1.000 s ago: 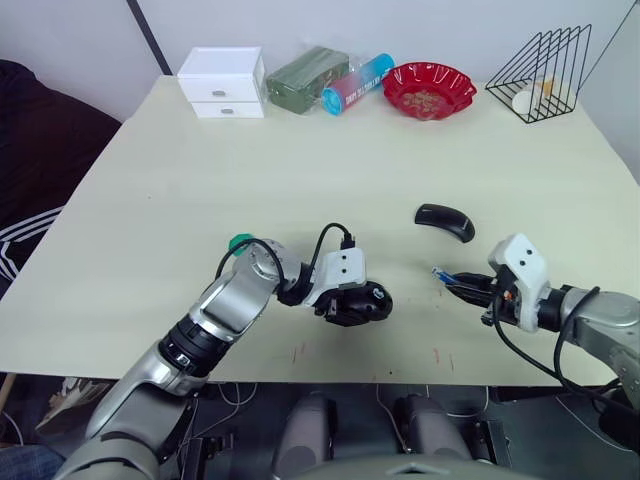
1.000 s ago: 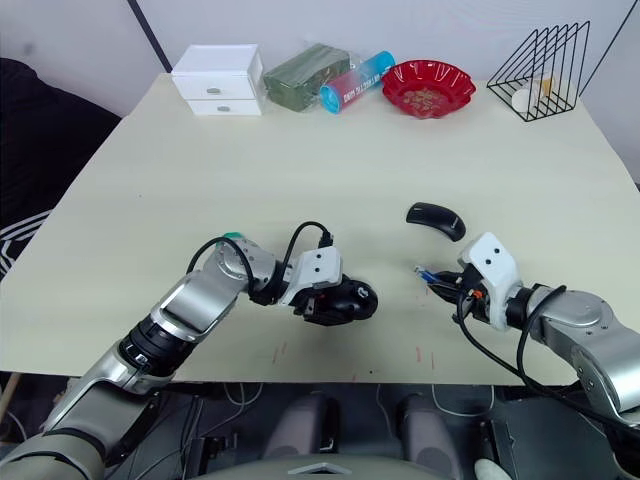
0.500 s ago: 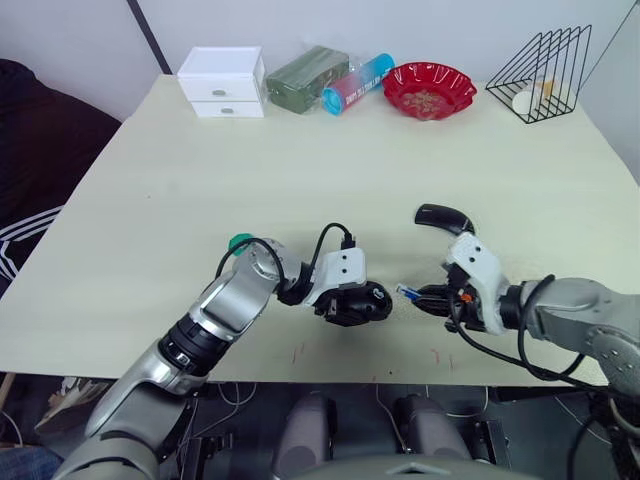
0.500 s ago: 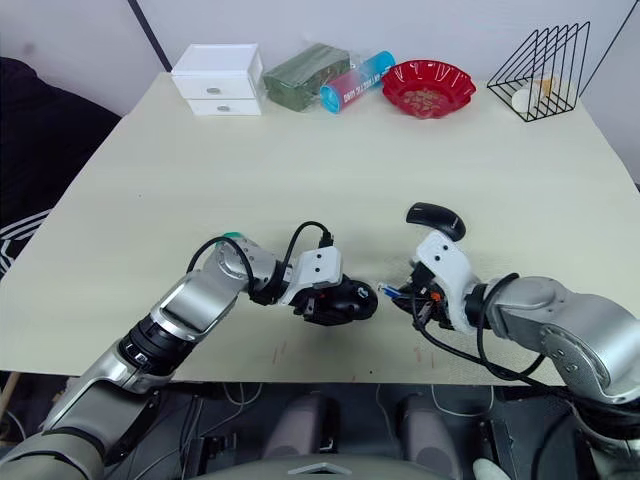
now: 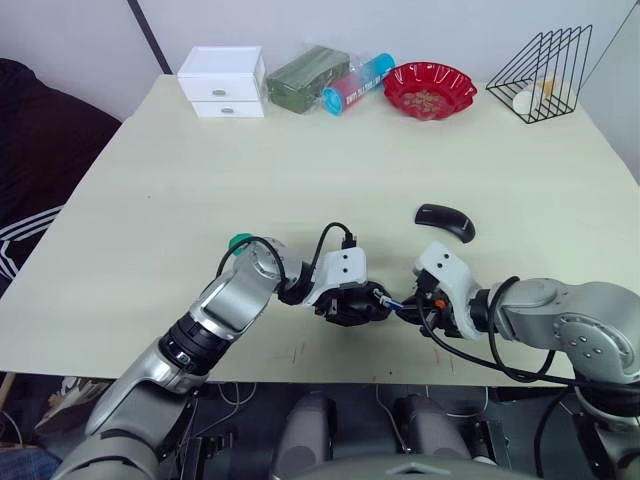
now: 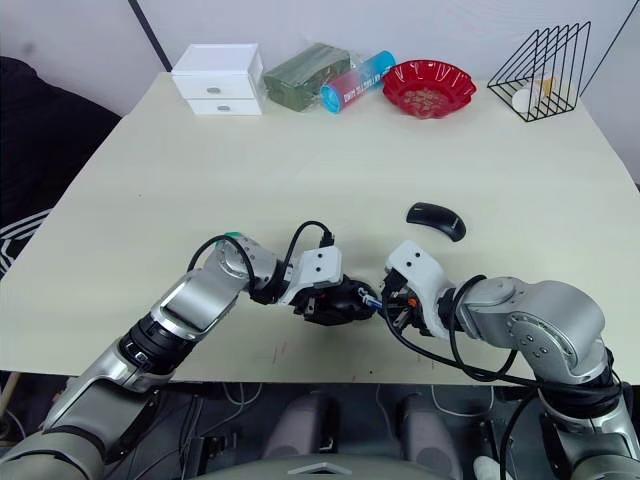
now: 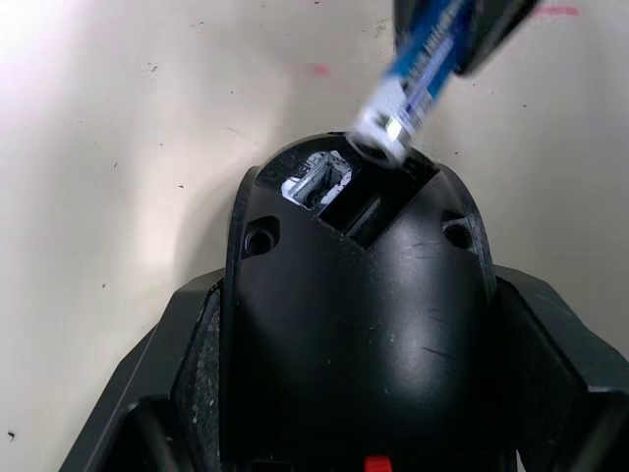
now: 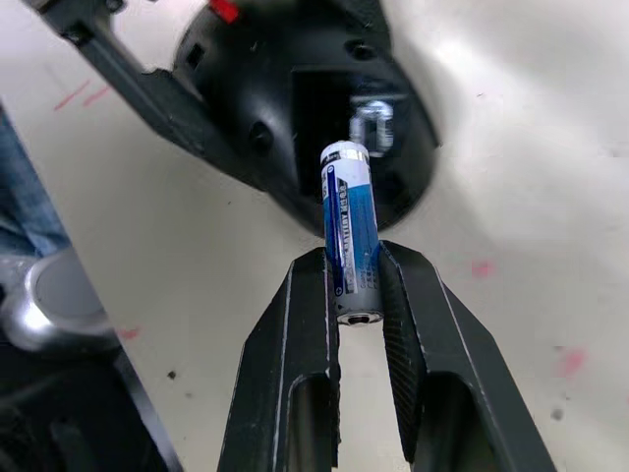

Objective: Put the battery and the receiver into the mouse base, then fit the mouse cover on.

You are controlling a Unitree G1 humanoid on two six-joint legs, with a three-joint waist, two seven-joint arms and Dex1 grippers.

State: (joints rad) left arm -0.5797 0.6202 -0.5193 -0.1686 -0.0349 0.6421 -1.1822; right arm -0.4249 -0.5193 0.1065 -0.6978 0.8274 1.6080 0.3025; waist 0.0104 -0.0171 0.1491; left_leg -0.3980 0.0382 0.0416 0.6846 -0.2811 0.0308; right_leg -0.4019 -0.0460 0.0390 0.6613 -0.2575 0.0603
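While the left end effector (image 7: 344, 433) clamps the mouse base (image 5: 358, 300) near the counter's (image 5: 300, 180) six o'clock edge, the right end effector (image 8: 356, 285) pinches the battery (image 8: 349, 226) at its slot; tilted, it could jam. The mouse cover (image 5: 445, 220) lies toward two o'clock.

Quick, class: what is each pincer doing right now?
Left pincer: closed on the mouse base.
Right pincer: closed on the battery.
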